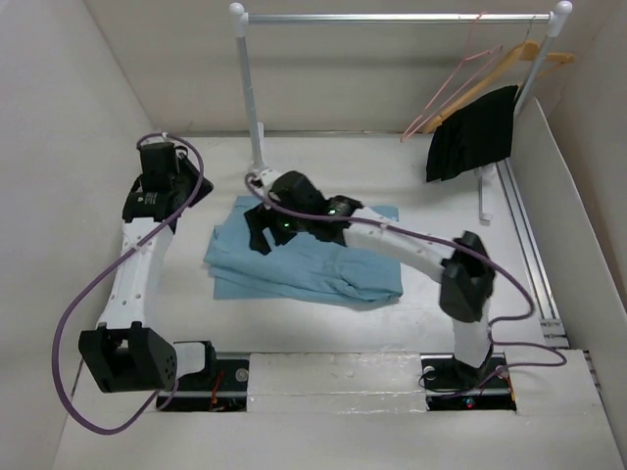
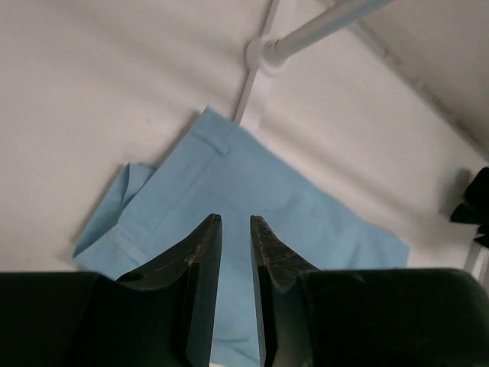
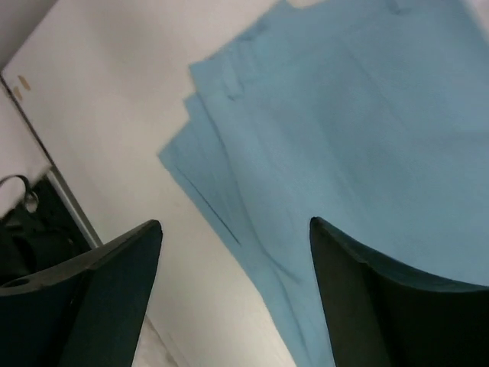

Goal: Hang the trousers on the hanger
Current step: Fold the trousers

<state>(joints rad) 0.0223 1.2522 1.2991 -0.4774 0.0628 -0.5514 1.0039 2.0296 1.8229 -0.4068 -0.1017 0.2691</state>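
The trousers [image 1: 304,259] lie folded flat at the centre of the table [image 1: 411,176], with their layered edges fanned out at the left and bare surface on every side. The right gripper [image 3: 235,222] hovers over the left half of the cloth, jaws spread wide and empty. The left gripper [image 2: 235,218] hangs near the rear left corner, with only a narrow, empty gap between its fingers. The wooden hanger [image 1: 509,64] is well apart at rear right.

White left arm [image 1: 137,269] and right arm [image 1: 407,243], black joints
Purple cables [image 1: 62,357] beside each; dark tapered fingers [image 2: 197,267]; green wrist lights [image 1: 286,224].
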